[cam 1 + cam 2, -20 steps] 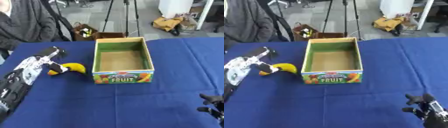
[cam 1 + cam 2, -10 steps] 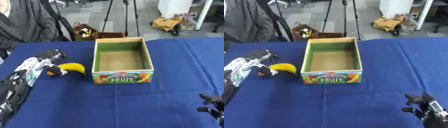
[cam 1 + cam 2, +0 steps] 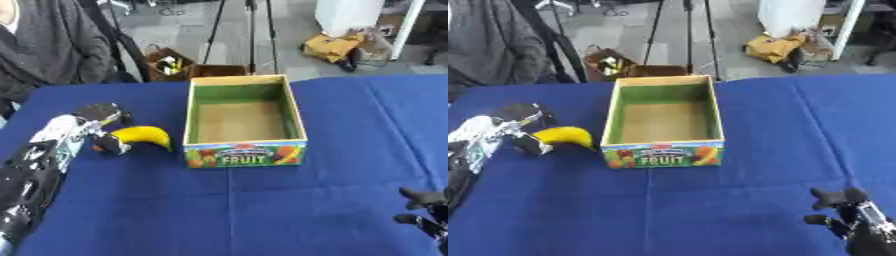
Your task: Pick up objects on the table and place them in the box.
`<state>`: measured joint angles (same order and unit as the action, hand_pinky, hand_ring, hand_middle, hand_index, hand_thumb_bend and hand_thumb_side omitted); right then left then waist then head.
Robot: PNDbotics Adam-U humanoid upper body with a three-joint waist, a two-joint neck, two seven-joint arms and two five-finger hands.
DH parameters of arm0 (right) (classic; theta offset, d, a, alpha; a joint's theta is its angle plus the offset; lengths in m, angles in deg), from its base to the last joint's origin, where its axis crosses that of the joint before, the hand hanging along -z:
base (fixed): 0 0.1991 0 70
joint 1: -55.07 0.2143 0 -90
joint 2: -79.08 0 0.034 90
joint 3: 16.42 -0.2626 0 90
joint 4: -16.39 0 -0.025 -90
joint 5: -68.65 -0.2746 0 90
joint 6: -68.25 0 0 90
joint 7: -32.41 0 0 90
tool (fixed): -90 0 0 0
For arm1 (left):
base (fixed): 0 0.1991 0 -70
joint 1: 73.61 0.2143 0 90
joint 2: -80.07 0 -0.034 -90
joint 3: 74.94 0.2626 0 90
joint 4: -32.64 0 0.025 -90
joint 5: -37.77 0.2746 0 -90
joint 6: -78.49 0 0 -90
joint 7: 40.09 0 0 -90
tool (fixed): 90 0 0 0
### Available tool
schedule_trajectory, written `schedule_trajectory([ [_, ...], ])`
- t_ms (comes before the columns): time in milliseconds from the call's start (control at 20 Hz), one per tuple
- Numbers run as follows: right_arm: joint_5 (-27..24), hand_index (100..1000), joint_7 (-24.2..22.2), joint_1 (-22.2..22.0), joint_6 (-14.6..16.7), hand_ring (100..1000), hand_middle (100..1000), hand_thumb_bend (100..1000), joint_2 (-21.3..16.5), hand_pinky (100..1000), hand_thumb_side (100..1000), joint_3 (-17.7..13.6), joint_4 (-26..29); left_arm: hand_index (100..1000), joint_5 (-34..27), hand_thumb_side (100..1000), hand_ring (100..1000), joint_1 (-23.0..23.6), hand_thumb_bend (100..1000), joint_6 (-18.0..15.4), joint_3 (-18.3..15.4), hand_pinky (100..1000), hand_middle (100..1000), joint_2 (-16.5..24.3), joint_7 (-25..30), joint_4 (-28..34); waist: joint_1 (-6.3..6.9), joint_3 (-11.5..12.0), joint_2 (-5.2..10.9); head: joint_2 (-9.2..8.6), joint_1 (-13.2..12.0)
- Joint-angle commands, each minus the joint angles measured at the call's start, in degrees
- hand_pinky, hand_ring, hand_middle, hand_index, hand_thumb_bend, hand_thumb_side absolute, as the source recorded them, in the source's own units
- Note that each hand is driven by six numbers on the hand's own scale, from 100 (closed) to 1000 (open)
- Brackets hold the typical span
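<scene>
The left hand [image 3: 98, 131] is at the banana [image 3: 144, 135] near the fruit box [image 3: 242, 120], fingers curled around it, just left of the box. The right hand [image 3: 852, 215] hovers relaxed, well right of the box, above the bench [image 3: 280, 200].

On the blue worktop [image 3: 737, 120] the left hand [image 3: 520, 125] closes its fingers [image 3: 528, 144] round the end of a yellow banana [image 3: 563, 136] — just left of the open FRUIT box [image 3: 665, 119], which is empty; the right hand [image 3: 857, 222] hovers at the lower right corner — fingers pointing left
</scene>
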<state>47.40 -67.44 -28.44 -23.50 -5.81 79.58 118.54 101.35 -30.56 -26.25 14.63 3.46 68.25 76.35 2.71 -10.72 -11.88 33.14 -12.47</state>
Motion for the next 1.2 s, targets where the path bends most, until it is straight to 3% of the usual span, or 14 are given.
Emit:
schedule_trajectory([
  [50, 0.07, 626, -0.17, 0.22, 0.18, 939, 540, 100, -0.94, 648, 743, -0.28, 0.90, 773, 0.66, 291, 648, -1.10, 345, -0.72, -1.03, 779, 630, 1.03, 0.41, -0.20, -0.06, -0.13, 0.89, -0.45, 0.17],
  [400, 0.04, 626, -0.18, 0.27, 0.21, 941, 540, 100, -0.92, 649, 742, -0.31, 0.95, 731, -0.14, 195, 566, -1.06, 260, -0.90, -1.12, 742, 543, 1.02, 1.17, -0.50, -0.11, -0.23, 0.87, -0.40, 0.23],
  [450, 0.03, 626, -0.18, 0.27, 0.21, 941, 540, 100, -0.92, 649, 742, -0.32, 0.95, 700, -0.34, 119, 523, -1.04, 166, -0.79, -1.18, 720, 495, 1.06, 1.17, -0.44, -0.13, -0.23, 0.87, -0.40, 0.23],
  [550, 0.04, 626, -0.18, 0.25, 0.20, 942, 540, 100, -0.92, 649, 741, -0.32, 0.96, 670, -1.18, 134, 490, -0.99, 100, -0.45, -1.38, 699, 456, 1.14, 0.86, -0.15, -0.17, -0.20, 0.88, -0.36, 0.27],
  [1200, -0.11, 627, -0.17, 0.28, 0.17, 945, 540, 100, -1.03, 649, 741, -0.38, 0.98, 616, -12.41, 238, 452, -1.44, 100, -0.49, -1.75, 654, 397, 2.89, 4.54, 3.75, -0.12, -0.11, 1.11, -0.27, 0.36],
])
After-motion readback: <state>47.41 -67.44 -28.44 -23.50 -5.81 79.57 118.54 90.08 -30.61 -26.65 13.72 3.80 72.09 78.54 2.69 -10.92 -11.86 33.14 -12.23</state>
